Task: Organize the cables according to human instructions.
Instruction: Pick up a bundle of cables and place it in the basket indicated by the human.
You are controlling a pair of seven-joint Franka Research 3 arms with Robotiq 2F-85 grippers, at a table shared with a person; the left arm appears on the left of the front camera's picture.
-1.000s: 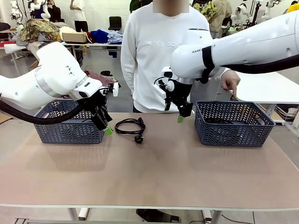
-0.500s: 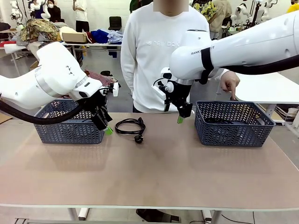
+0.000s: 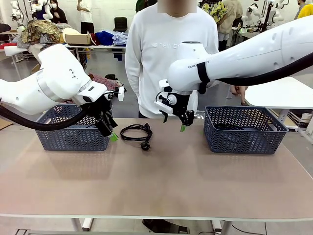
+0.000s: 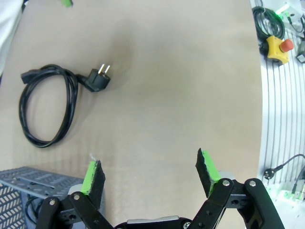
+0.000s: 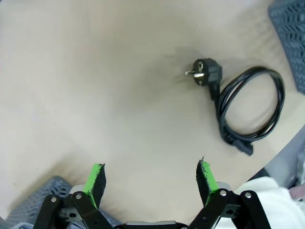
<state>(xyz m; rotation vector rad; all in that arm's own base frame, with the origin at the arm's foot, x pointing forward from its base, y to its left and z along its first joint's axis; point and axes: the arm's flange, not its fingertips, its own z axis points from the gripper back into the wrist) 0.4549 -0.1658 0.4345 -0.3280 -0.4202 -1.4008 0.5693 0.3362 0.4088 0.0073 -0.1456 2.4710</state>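
A tan tabletop point(image 3: 161, 181) in a busy workshop, a person in a white sweatshirt point(image 3: 168, 54) standing at its far edge. The left gripper point(image 4: 150, 175), at the bottom of its wrist view, has its green-padded fingers point(image 4: 93, 175) spread wide with nothing between them; in the front view it hangs at centre-left, just in front of a blue-grey plastic lattice basket point(image 3: 73, 129). The right gripper point(image 5: 150, 177) is likewise spread and empty — in the front view it hovers above the table near the middle of the frame. Between the two lies a thin black coiled cable with a chunky round plug point(image 3: 136, 132), flat on the tabletop left of centre — upper left in the left wrist view, upper right in the right. A second lattice basket point(image 3: 244, 129) stands at the right, with dark cord dimly visible inside.
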